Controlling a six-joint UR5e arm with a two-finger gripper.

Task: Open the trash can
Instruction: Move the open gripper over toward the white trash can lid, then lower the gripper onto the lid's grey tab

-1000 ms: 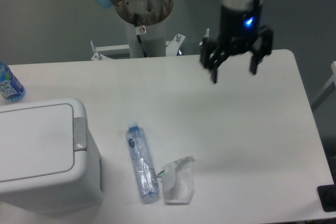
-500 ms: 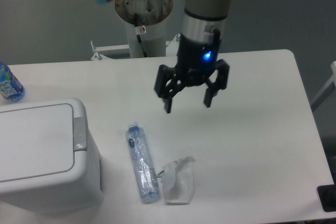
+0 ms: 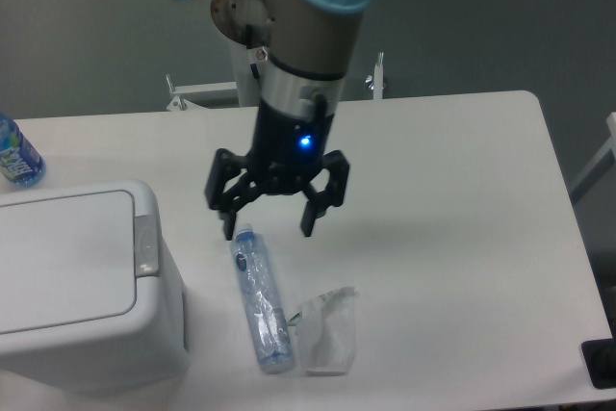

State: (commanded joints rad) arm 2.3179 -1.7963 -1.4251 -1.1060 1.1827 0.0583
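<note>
- Since the earlier frames the pincer (image 3: 269,224) has swept from the far right of the surface (image 3: 452,228) toward the trash can (image 3: 82,286), and now hangs to the right of it, above the cap end of a lying bottle.
- The pincer's two black fingers (image 3: 312,209) are spread apart with nothing between them; a small blue light glows on the dark body above them.
- The arm (image 3: 303,36) above it is a thick grey cylinder with a pale blue cap at the joint.
- The trash can sits at the near left corner of the surface: a boxy white plastic bin with rounded corners. Its flat rectangular lid (image 3: 63,262) lies closed, so its inside cannot be seen.
- A small grey latch (image 3: 145,244) is on the lid's right edge, the side facing the pincer.
- Just right of the trash can a clear, crumpled plastic bottle (image 3: 260,299) lies on its side, with bluish tints along its length. What it holds cannot be told.
- Touching or nearly touching that bottle, on the side away from the trash can, is a crinkled translucent white wrapper (image 3: 328,330).
- Behind the trash can, at the left edge, stands a blue-labelled bottle (image 3: 16,155), partly cut off.
- The surface is smooth, matte white, with rounded corners.
</note>
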